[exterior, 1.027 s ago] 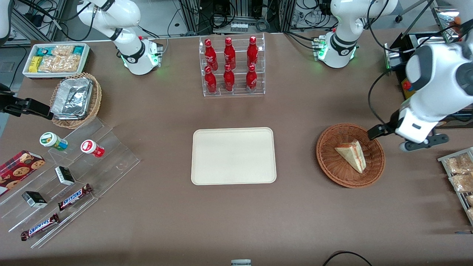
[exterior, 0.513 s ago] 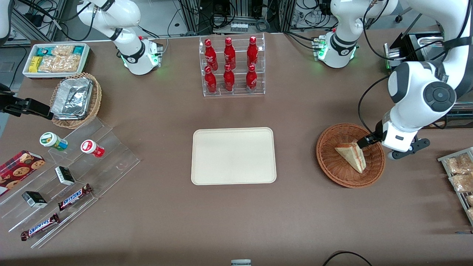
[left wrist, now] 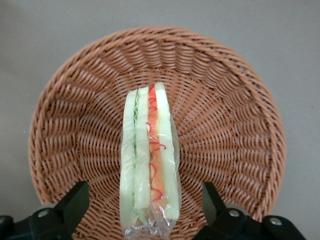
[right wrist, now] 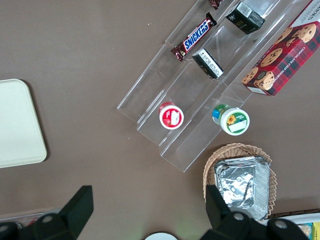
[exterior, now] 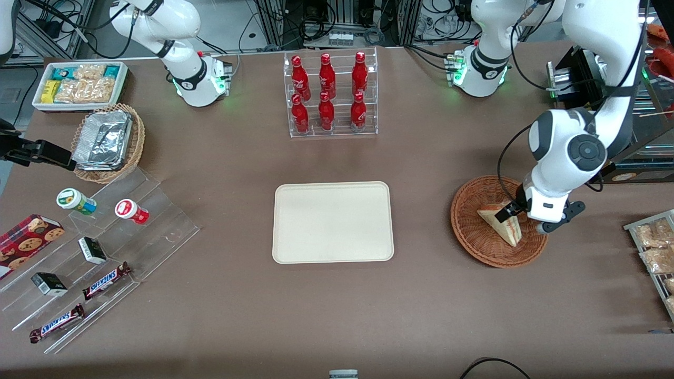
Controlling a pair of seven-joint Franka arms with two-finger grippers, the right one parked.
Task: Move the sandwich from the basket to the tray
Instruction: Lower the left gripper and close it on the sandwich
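Observation:
The sandwich (exterior: 495, 217) is a wrapped wedge lying in the reddish-brown wicker basket (exterior: 474, 239), toward the working arm's end of the table. My left gripper (exterior: 521, 221) hangs just over the basket, above the sandwich's wide end. In the left wrist view the gripper (left wrist: 143, 189) is open, one black finger (left wrist: 75, 202) on each side of the sandwich (left wrist: 149, 145), with gaps between pads and wrapper. The basket (left wrist: 230, 100) surrounds them. The cream tray (exterior: 333, 222) lies bare at the table's middle, its corner also in the right wrist view (right wrist: 15, 125).
A clear rack of red bottles (exterior: 330, 95) stands farther from the camera than the tray. A wire rack of snack packs (exterior: 655, 252) sits beside the basket at the table's edge. A tan basket with foil packs (exterior: 108, 142), a white bin (exterior: 79, 84) and acrylic steps with snacks (exterior: 95, 252) lie toward the parked arm's end.
My left gripper has swung in from beside the basket's rim to above the sandwich and come lower. Sandwich, basket and tray have not moved.

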